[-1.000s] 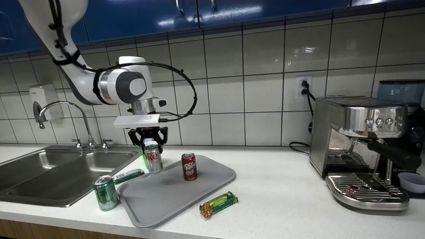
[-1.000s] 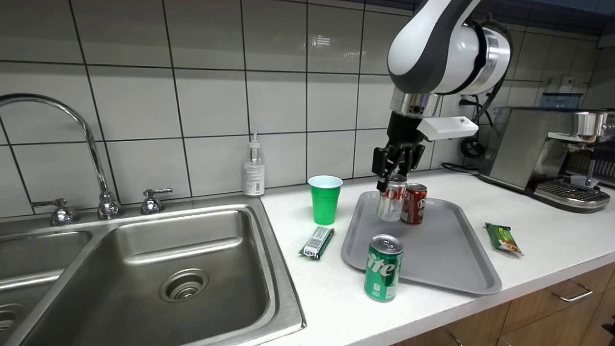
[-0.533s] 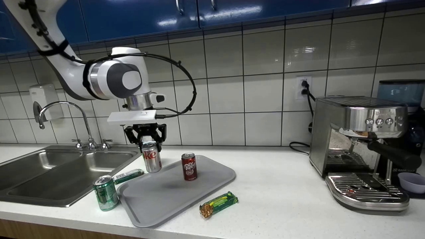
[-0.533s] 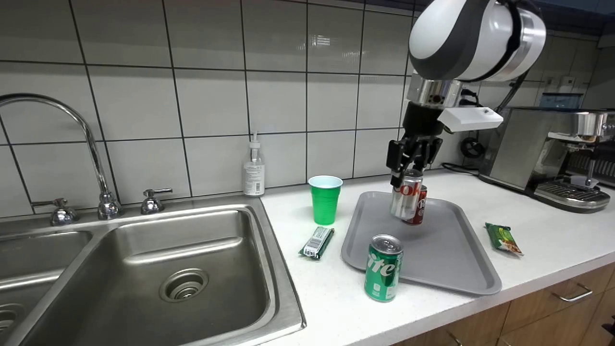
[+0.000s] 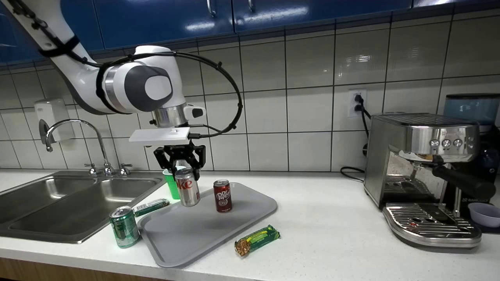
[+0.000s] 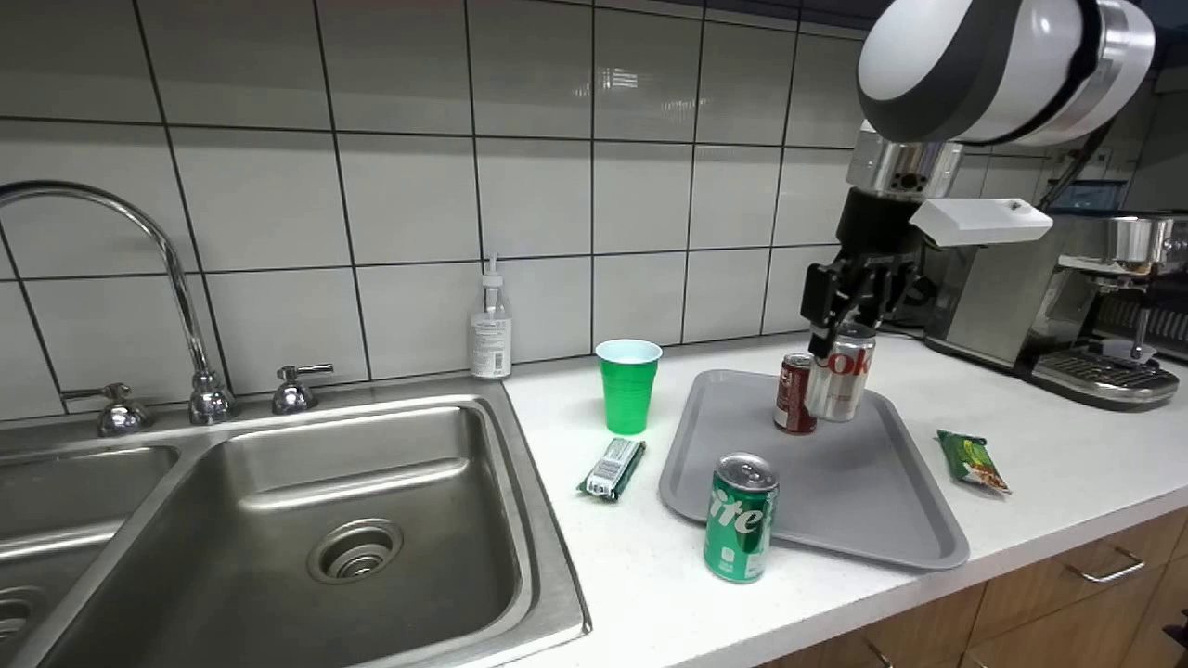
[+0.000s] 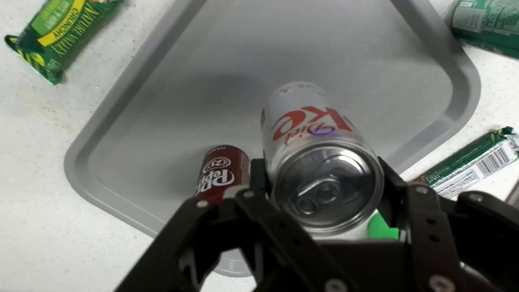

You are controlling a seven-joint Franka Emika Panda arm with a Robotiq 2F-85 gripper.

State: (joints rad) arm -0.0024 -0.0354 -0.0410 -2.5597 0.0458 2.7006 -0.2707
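Presently, tool [image 5: 185, 175]: gripping the Diet Coke can [image 5: 188, 191] from opposite sides, toward its lid end.
Diet Coke can: silver with red lettering, lid up, tilted a little, hanging above the gray tray [image 6: 863, 501] and apart from it; in the wrist view its lid and pull tab show up close.
Tray: rounded corners and a raised rim, lying flat on the white table [image 5: 324, 226].
Dr Pepper can [image 5: 222, 196]: dark red, upright on the tray; a gap separates it from the Diet Coke can, though in an exterior view the Diet Coke can overlaps its edge.
Sprite can [image 6: 740, 520]: green, upright on the table just beside the tray; whether it touches the rim I cannot tell.
Green cup [image 6: 628, 385]: upright on the table near the tray, pale inside, partly hidden by the Diet Coke can in an exterior view.
Nature Valley bar [image 5: 258, 240]: green and yellow wrapper, lying on the table near the tray's edge.
Barcoded bar [image 6: 613, 468]: dark green with a white label, lying between the sink [image 6: 548, 557] and the tray.
Sink: stainless steel, two basins, chrome faucet [image 6: 210, 399], a pump bottle [image 6: 490, 329] at its rear corner.
Coffee machine [image 5: 422, 136]: metal, on the table, well apart from the tray.
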